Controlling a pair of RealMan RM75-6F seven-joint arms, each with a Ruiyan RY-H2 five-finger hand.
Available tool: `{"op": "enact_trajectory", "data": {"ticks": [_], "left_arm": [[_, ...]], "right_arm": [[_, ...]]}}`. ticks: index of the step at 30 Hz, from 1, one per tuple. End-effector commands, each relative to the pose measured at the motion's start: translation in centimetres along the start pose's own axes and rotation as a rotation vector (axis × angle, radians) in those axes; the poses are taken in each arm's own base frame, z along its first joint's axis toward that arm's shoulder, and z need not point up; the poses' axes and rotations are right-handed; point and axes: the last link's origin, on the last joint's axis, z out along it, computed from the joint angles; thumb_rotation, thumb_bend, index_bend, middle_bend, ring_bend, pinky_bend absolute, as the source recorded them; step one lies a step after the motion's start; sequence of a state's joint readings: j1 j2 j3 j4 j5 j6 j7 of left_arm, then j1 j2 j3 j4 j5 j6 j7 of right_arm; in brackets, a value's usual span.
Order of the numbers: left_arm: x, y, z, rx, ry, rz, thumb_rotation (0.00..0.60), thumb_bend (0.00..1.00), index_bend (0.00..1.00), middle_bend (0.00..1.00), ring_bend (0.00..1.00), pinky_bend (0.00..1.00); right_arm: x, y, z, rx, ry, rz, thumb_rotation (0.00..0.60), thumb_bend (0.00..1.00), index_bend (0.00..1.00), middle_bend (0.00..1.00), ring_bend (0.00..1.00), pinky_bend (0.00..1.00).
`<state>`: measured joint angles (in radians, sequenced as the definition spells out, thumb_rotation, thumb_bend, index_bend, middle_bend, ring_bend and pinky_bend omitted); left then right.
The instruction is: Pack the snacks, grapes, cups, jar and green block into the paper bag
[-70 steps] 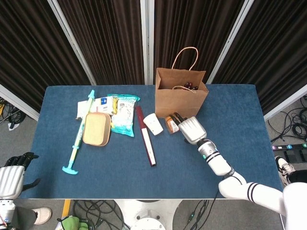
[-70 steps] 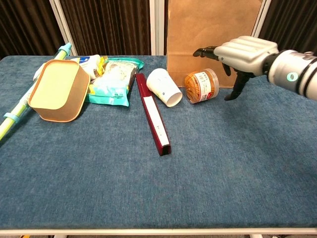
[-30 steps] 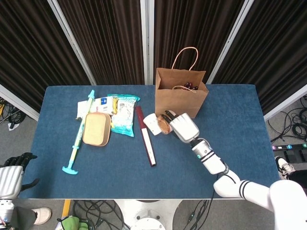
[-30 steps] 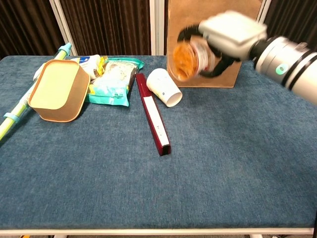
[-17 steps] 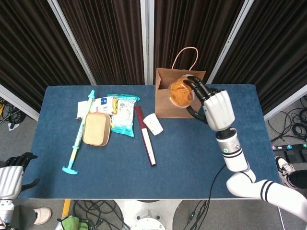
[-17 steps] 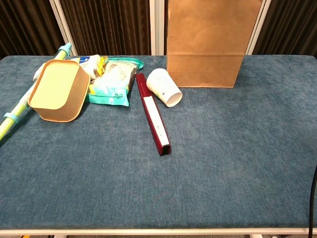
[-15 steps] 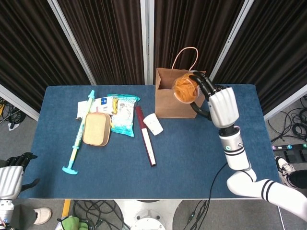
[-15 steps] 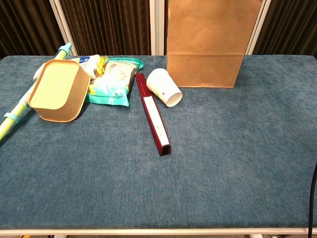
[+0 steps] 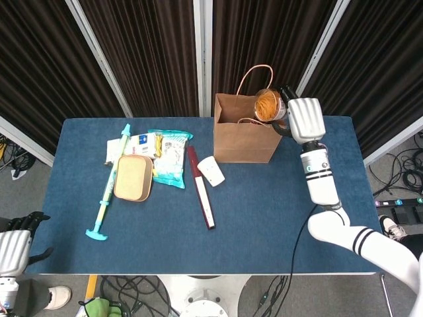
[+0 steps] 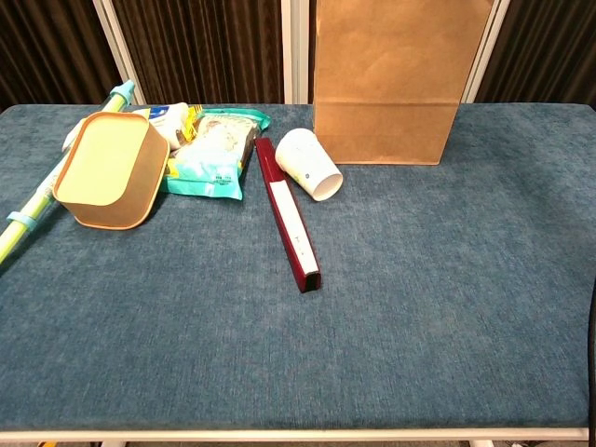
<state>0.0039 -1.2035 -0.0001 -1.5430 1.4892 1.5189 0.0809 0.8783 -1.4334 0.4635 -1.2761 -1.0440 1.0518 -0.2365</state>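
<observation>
Blue counter (image 9: 277, 211) carrying everything, seen from above in the head view and from the front in the chest view. Brown paper bag (image 9: 246, 135) upright near the middle of the far edge, mouth open, one handle arching up over it; dark contents faintly visible inside, too small to identify. Long teal-and-yellow stick-shaped item (image 9: 109, 183) lying toward the left edge, running from far to near. Teal snack packet (image 9: 170, 157) flat beside it, with a second white packet (image 9: 140, 143) partly tucked under at its far side. Tan cup (image 9: 133, 177) upside down, overlapping the near edge of the packets, flat base facing up in the chest view (image 10: 105, 170). Slim dark red box (image 9: 200, 187) lying between the packets and the bag, running far to near. White paper cup (image 9: 211, 171) tipped on its side just beside the red box, close to the bag's front left corner, apart from the bag. Right hand (image 9: 303, 119) raised above the bag's right rim, fingers (image 9: 284, 94) wrapped around the jar (image 9: 268, 105) of orange contents, jar held over the bag's open mouth, clear of the counter. Left hand (image 9: 14, 247) low off the near left corner, off the counter, only partly in frame; dark fingers showing with nothing in them, whether spread or curled not discernible.
</observation>
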Motion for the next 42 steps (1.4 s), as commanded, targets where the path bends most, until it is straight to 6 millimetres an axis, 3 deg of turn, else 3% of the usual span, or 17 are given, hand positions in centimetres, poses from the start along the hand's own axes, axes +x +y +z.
{"op": "enact_trajectory", "data": {"ticks": [1, 4, 9, 17, 23, 28, 36, 42], "left_arm": [[0.0, -0.1, -0.1, 0.004, -0.002, 0.000, 0.600, 0.04, 0.36, 0.35, 0.31, 0.26], [-0.1, -0.1, -0.1, 0.007, -0.005, 0.000, 0.600, 0.04, 0.36, 0.35, 0.31, 0.26], [-0.1, -0.1, -0.1, 0.004, -0.007, 0.001, 0.600, 0.04, 0.36, 0.35, 0.31, 0.26], [0.0, 0.1, 0.2, -0.003, -0.003, 0.004, 0.600, 0.04, 0.36, 0.35, 0.31, 0.26], [0.1, 0.2, 0.2, -0.001, -0.004, 0.009, 0.600, 0.04, 0.36, 0.35, 0.31, 0.26], [0.1, 0.3, 0.2, -0.007, -0.004, 0.012, 0.600, 0.04, 0.36, 0.35, 0.31, 0.26], [0.1, 0.3, 0.1, -0.004, -0.004, 0.012, 0.600, 0.04, 0.36, 0.35, 0.31, 0.26], [0.0, 0.2, 0.1, -0.004, -0.008, 0.008, 0.600, 0.04, 0.36, 0.35, 0.31, 0.26]], "right_arm": [[-1.0, -0.6, 0.7, -0.003, -0.053, -0.014, 0.600, 0.22, 0.14, 0.30, 0.56, 0.84], [-1.5, -0.6, 0.8, -0.004, -0.102, -0.012, 0.600, 0.21, 0.00, 0.17, 0.57, 0.85], [-1.3, -0.6, 0.6, 0.005, -0.107, 0.007, 0.600, 0.17, 0.00, 0.03, 0.57, 0.86], [0.7, -1.1, -0.1, 0.051, -0.020, 0.118, 0.600, 0.11, 0.00, 0.00, 0.56, 0.86], [3.2, -3.4, -3.0, 0.251, 0.094, 0.329, 0.600, 0.11, 0.00, 0.07, 0.59, 0.86], [3.7, -4.9, -6.3, 0.427, 0.103, 0.405, 0.600, 0.11, 0.01, 0.18, 0.61, 0.86], [2.3, -5.9, -10.2, 0.557, 0.016, 0.396, 0.600, 0.15, 0.16, 0.26, 0.62, 0.87], [-0.3, -4.5, -12.5, 0.541, -0.153, 0.234, 0.600, 0.16, 0.24, 0.32, 0.62, 0.87]]}}
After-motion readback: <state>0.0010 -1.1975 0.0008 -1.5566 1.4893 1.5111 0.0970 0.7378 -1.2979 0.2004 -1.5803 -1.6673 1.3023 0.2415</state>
